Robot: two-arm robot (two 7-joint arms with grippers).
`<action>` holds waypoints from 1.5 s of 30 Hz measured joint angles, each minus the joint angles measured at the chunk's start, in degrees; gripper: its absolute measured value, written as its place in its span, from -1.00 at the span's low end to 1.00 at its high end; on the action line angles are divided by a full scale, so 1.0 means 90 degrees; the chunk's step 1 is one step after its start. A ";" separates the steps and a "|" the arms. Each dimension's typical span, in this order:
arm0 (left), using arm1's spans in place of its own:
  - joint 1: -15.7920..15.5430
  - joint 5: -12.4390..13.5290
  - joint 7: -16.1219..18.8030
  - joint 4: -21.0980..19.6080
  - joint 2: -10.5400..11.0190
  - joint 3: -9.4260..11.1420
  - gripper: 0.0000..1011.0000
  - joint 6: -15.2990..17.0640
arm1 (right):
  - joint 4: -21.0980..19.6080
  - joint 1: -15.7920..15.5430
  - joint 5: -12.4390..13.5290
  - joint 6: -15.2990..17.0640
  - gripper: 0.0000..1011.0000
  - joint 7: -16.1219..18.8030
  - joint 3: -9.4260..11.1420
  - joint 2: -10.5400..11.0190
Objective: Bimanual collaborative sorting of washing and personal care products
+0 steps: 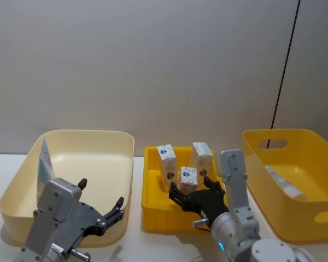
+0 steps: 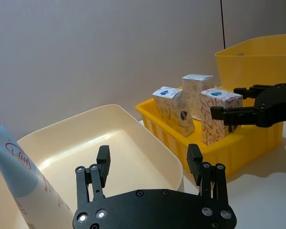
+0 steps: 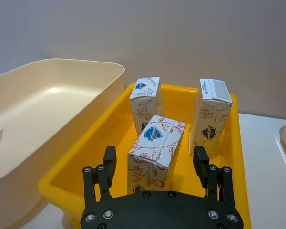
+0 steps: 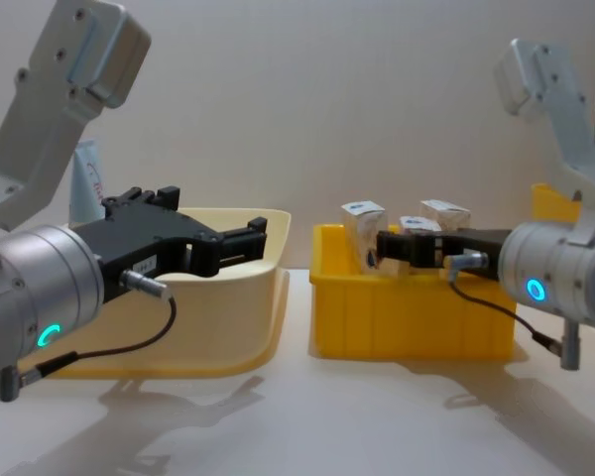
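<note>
The right hand [image 3: 155, 164] is spread wide, straddling the nearest carton [image 3: 156, 150] in the middle bin [image 1: 153, 210] — not yet gripped. Closure should be square across its sides. The left hand [image 2: 150, 164], released, waits at 9 o'clock over the cream bin [image 1: 22, 185].

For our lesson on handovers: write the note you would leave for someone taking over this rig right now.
Right gripper: open, straddling the front carton in the middle bin, not yet closed.
Left gripper: open, empty, over the cream bin.
Things: two more cartons stand behind in the middle bin; a tube leans in the cream bin; another item lies in the right bin.
Done: tube binned.
Left: three cartons to move, probably.
</note>
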 joint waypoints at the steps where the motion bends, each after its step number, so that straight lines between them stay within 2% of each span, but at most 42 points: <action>1: 0.0000 0.0000 0.0000 0.0000 0.0000 0.0000 0.98 0.0000 | 0.0060 0.0034 -0.0007 0.0010 0.98 -0.0011 -0.0001 -0.0032; 5: 0.0000 0.0000 0.0000 0.0000 0.0000 0.0000 0.98 0.0000 | 0.0187 0.0104 -0.0024 0.0020 0.98 -0.0040 -0.0004 -0.0096; 8: 0.0000 0.0000 0.0000 0.0000 0.0000 0.0000 0.98 0.0000 | 0.0249 0.0142 -0.0032 0.0025 0.88 -0.0048 -0.0006 -0.0128; 20: 0.0000 0.0000 0.0000 0.0000 0.0000 0.0000 0.98 0.0000 | 0.0439 0.0251 -0.0055 0.0044 0.22 -0.0088 -0.0006 -0.0232; 21: 0.0000 0.0000 0.0000 0.0000 0.0000 0.0000 0.98 0.0000 | 0.0443 0.0253 -0.0057 0.0044 0.11 -0.0088 -0.0006 -0.0233; 26: 0.0000 0.0000 0.0000 0.0000 0.0000 0.0000 0.98 0.0000 | 0.0438 0.0251 -0.0065 0.0031 -0.10 -0.0086 0.0008 -0.0233; 36: 0.0000 0.0000 0.0000 0.0000 0.0000 0.0000 0.98 0.0000 | 0.0213 0.0191 -0.0085 -0.0265 -0.11 0.0001 0.0110 -0.0148; 45: 0.0000 0.0000 0.0000 0.0000 0.0000 0.0000 0.98 0.0000 | -0.0254 0.0140 -0.0083 -0.0639 -0.11 0.0093 0.0351 0.0007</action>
